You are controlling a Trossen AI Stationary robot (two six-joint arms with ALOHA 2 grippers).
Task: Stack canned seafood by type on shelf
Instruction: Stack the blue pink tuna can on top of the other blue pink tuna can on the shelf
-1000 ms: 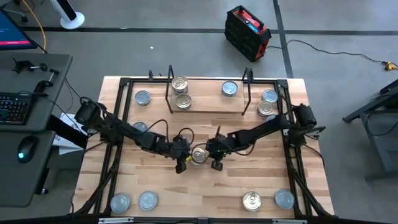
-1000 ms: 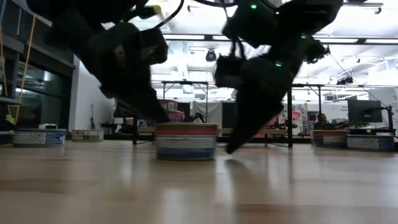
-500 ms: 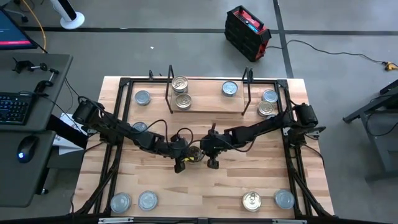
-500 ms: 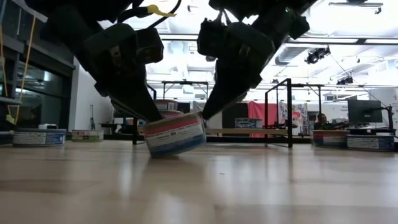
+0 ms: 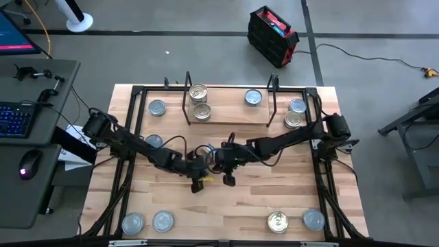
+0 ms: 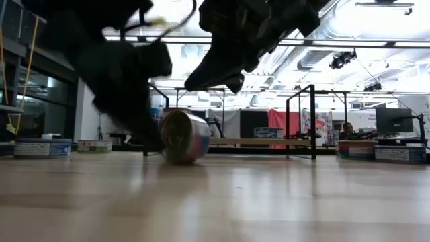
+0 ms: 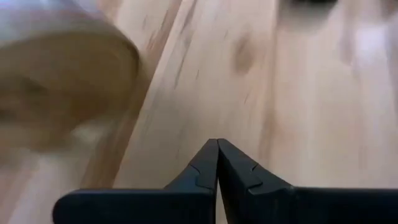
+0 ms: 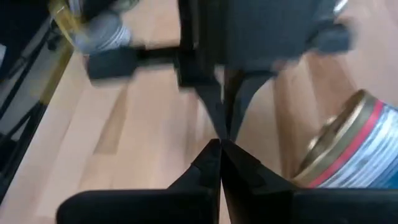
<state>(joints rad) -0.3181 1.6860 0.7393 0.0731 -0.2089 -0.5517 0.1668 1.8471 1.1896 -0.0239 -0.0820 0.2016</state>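
Note:
A gold-rimmed tin [image 6: 183, 136] with a red, white and blue label stands tipped up on its rim at the middle of the table. It also shows in the right wrist view as the tin [image 8: 348, 149]. My left gripper [image 7: 217, 144] is shut and low beside the tin on the side toward the table's left; it also shows from above [image 5: 200, 170]. My right gripper [image 8: 221, 144], also shut, hangs above the tin [image 6: 228, 81], clear of it. The shelf [image 5: 230, 118] at the far side carries two stacked gold tins [image 5: 199, 101] and a silver tin [image 5: 253, 97]. My left gripper stands with its shut fingers close by the tipped tin [image 7: 62, 81], on the side toward the table's left. I cannot tell whether it touches the tin. The tin rests on its lower rim [image 6: 176, 160] on the wood, nearly on edge.
Loose tins lie around the table: far left [image 5: 157, 108], left [image 5: 154, 140], two at the far right [image 5: 295, 113], two at the near left [image 5: 147, 221] and two at the near right [image 5: 295, 220]. A black frame [image 5: 137, 116] borders the tabletop.
My right gripper, shut, has gone up and toward the table's left, passing over the tin. The tin lay flat between the two grippers. It has since tipped up on its left rim, first slanting, now almost on edge.

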